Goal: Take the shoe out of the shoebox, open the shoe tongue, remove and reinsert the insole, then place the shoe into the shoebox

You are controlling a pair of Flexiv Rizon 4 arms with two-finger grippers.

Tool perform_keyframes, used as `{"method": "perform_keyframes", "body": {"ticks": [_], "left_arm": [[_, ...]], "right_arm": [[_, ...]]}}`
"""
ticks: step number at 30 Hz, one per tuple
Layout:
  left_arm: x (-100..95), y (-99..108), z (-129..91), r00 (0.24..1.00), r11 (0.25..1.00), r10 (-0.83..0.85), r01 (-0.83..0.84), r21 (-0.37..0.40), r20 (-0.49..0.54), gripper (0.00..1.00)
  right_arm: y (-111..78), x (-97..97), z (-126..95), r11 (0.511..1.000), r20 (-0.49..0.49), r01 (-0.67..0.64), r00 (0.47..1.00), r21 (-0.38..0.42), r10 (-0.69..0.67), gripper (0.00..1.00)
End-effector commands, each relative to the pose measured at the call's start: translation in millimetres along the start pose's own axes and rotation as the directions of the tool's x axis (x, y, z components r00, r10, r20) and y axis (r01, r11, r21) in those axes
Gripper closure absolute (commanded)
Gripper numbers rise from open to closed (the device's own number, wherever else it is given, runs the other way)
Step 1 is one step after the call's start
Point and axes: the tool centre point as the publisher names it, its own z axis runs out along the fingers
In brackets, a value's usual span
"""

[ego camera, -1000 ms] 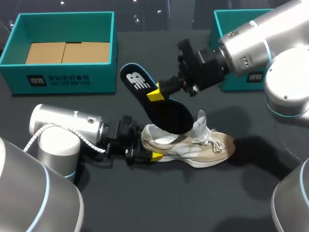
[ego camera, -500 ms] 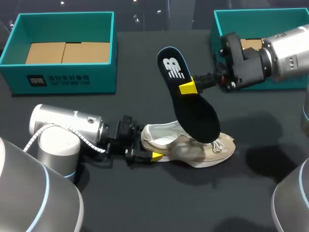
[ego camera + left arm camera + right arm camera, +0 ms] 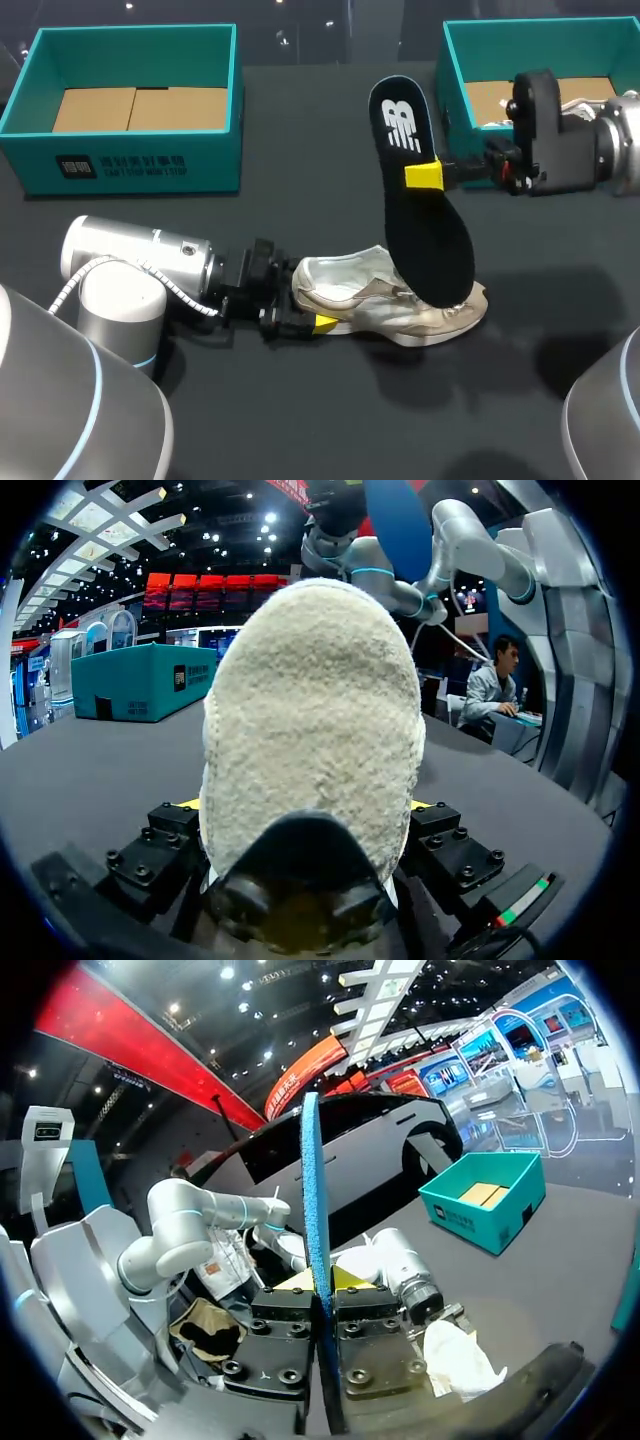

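the insole (image 3: pixel 425 215) looked light, thin and bendy, a foam sheet that would flop or twist if taken by one end. a pinch across its narrow waist seemed the soundest hold, and that is where the right gripper (image 3: pixel 425 175) was clamped on it. in the right wrist view the insole (image 3: pixel 313 1260) stood edge-on, squeezed between the two fingers of that gripper (image 3: pixel 325 1295). it hung in the air, tilted, its heel end up toward the table's far edge and its toe end low over the front of the shoe (image 3: pixel 385 305); whether the two touched i could not tell. the shoe rested near the middle of the table (image 3: pixel 300 430), probably soft in the upper but firmer at the heel, a fair place to steady it. the left gripper (image 3: pixel 302 300) was closed on that heel from both sides, the left arm lying low along the table from its left edge. the right arm came in level from the right edge, in front of the right shoebox (image 3: pixel 455 60) at the far right corner. the left shoebox (image 3: pixel 130 170) sat at the far left corner
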Motion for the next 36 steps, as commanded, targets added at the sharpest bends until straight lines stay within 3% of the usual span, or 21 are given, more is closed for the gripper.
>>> {"method": "perform_keyframes", "body": {"ticks": [1, 33, 35, 36], "left_arm": [[0.6, 2, 1, 1.0, 1.0, 0.0, 0.0, 0.0, 0.001, 1.0], [0.6, 2, 1, 1.0, 1.0, 0.0, 0.0, 0.0, 0.001, 1.0], [-0.3, 1, 0, 1.0, 1.0, 0.001, -0.001, -0.008, 0.007, 0.52], [-0.5, 1, -1, 1.0, 1.0, 0.002, -0.002, -0.009, 0.003, 0.15]], "right_arm": [[-9.8, 10.1, -7, 0.997, 0.014, 0.004, 1.0, -0.082, -0.003, 1.0], [-24.0, 29.6, -15, 0.989, 0.029, 0.054, 0.998, -0.136, -0.05, 1.0], [-24.0, 29.6, -15, 0.989, 0.029, 0.054, 0.998, -0.136, -0.05, 1.0], [-24.0, 29.6, -15, 0.989, 0.029, 0.054, 0.998, -0.136, -0.05, 1.0]]}}
